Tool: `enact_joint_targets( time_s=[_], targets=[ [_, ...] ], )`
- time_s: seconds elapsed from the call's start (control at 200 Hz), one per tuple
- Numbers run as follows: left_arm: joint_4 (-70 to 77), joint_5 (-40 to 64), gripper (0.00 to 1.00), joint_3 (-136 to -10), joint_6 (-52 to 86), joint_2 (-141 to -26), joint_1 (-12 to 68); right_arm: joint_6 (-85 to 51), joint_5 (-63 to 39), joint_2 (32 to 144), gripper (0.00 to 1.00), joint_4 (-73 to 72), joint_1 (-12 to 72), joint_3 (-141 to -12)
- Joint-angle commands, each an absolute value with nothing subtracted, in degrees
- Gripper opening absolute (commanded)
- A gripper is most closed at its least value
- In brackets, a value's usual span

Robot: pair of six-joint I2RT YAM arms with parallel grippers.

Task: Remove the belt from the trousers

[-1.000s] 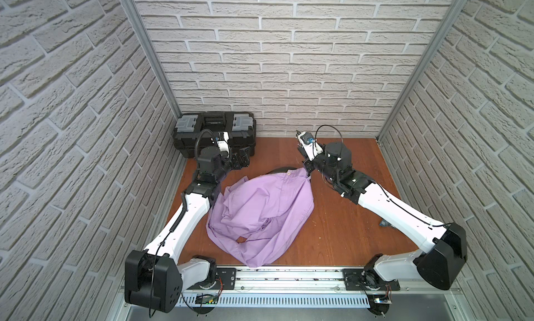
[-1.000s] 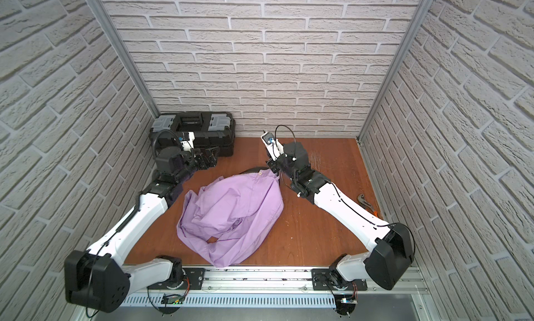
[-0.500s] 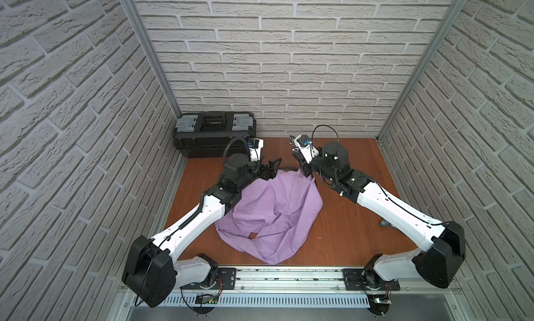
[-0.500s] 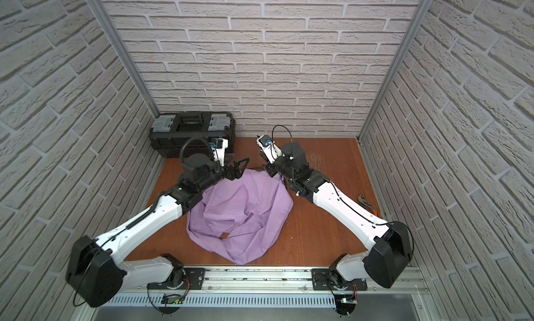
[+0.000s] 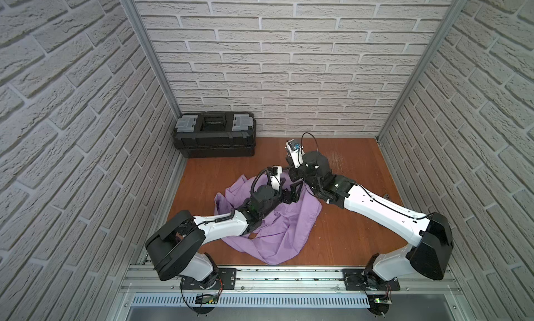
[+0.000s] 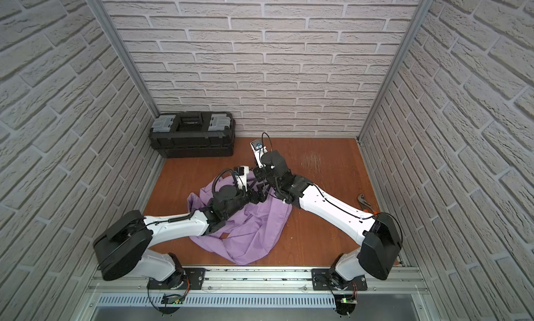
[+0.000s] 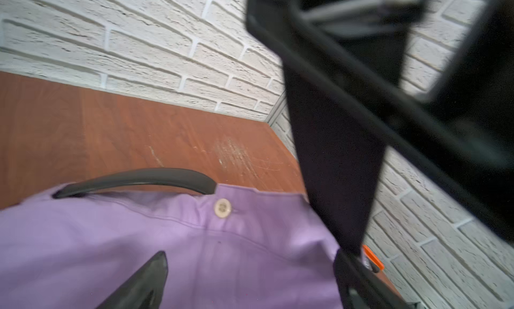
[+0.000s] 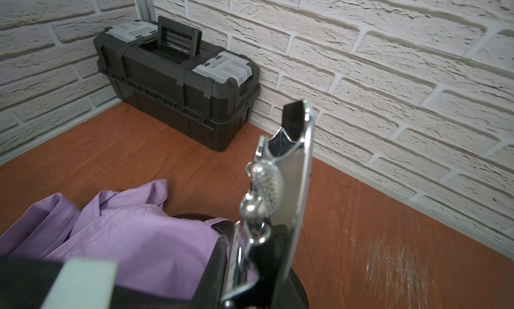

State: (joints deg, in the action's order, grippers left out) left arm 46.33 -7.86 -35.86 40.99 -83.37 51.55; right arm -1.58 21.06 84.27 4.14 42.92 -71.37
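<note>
You find the belt (image 7: 133, 179) at the far edge of the trousers (image 5: 283, 227), the edge toward the back wall (image 5: 274, 74). In the left wrist view its black strap arches out of the waistband (image 7: 172, 210) just beside a pale button (image 7: 222, 207) and curves over the counter (image 5: 346, 233). In the right wrist view its silver buckle (image 8: 289, 182) stands upright, close to the lens. It has a studded ornament (image 8: 267, 182) on its face, and the strap runs from its base into the purple cloth. Your right gripper (image 5: 291, 176) is closed down narrow on that buckle end, low over the waistband. In both top views almost none of the belt shows.

The trousers lie crumpled in the middle of the counter, spread toward the front rail (image 5: 289, 276). Your left gripper (image 5: 294, 192) hangs over the cloth just beside the right one, its jaws spread wide and holding nothing. The left wrist view shows one finger (image 7: 144, 279) low over the purple fabric, and you cannot tell whether it touches.

A black toolbox (image 5: 215, 134) with clear lid trays sits shut in the back left corner, well apart from the trousers. A small metal tool (image 6: 362, 200) lies on the counter by the right wall (image 6: 433, 160).
</note>
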Motion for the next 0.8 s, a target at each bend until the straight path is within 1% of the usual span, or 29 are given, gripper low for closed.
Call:
enact_joint_targets(
  time_s=[0.0,0.155,0.255,0.36,0.42,0.46,0.48,0.52,0.53,0.57,0.595,0.625,0.665,0.71,0.75,0.795],
  targets=[
    [57.96,-10.55,0.94,-36.24,41.55,-83.97,52.94,-5.10,26.07,83.60,0.02,2.12,43.16,-73.43],
    [58.94,-13.95,0.93,-38.68,44.24,-87.76,53.75,-8.01,26.64,83.54,0.02,4.75,43.16,-74.44],
    [64.95,-14.95,0.92,-42.16,44.30,-93.27,53.66,-11.17,25.91,83.45,0.02,5.56,43.15,-74.38],
    [67.64,-14.69,0.90,-47.42,46.39,-99.02,53.29,-13.56,25.54,83.31,0.02,5.77,43.16,-74.01],
    [68.56,-15.72,0.85,-49.14,48.99,-101.46,52.85,-14.39,25.21,83.07,0.03,5.80,43.15,-73.83],
    [69.35,-16.23,0.77,-49.58,50.64,-102.48,52.36,-14.92,24.87,82.94,0.03,5.82,43.15,-73.66],
    [69.66,-16.41,0.69,-49.54,51.42,-102.79,52.07,-15.08,24.71,82.81,0.04,5.92,43.15,-73.59],
    [69.95,-16.52,0.49,-49.07,53.12,-102.95,51.36,-15.08,24.14,82.50,0.07,6.12,43.15,-73.41],
    [70.03,-16.52,0.42,-48.87,53.51,-102.90,51.16,-15.00,24.05,82.41,0.09,6.15,43.15,-73.39],
    [69.77,-16.52,0.19,-47.96,55.13,-102.46,50.38,-14.63,23.08,82.06,0.16,6.13,43.15,-73.09],
    [69.35,-16.52,0.09,-47.43,56.13,-102.10,49.91,-14.09,22.49,81.73,0.23,5.99,43.20,-72.87],
    [68.76,-15.99,0.01,-46.96,56.98,-101.65,49.29,-13.45,21.69,81.34,0.33,5.69,43.15,-72.50],
    [67.79,-13.86,0.00,-46.52,57.89,-101.04,48.13,-12.67,20.69,80.74,0.47,5.52,43.12,-72.04],
    [66.14,-10.50,0.00,-46.41,59.56,-100.43,46.61,-11.45,17.84,79.80,0.58,5.02,42.66,-71.57],
    [63.96,-7.01,0.00,-46.72,62.29,-100.07,44.96,-10.07,14.29,78.70,0.64,4.92,42.08,-71.33],
    [62.41,-2.39,0.00,-47.29,65.24,-100.09,42.91,-8.17,9.25,77.23,0.67,4.91,41.32,-71.20]
  ],
)
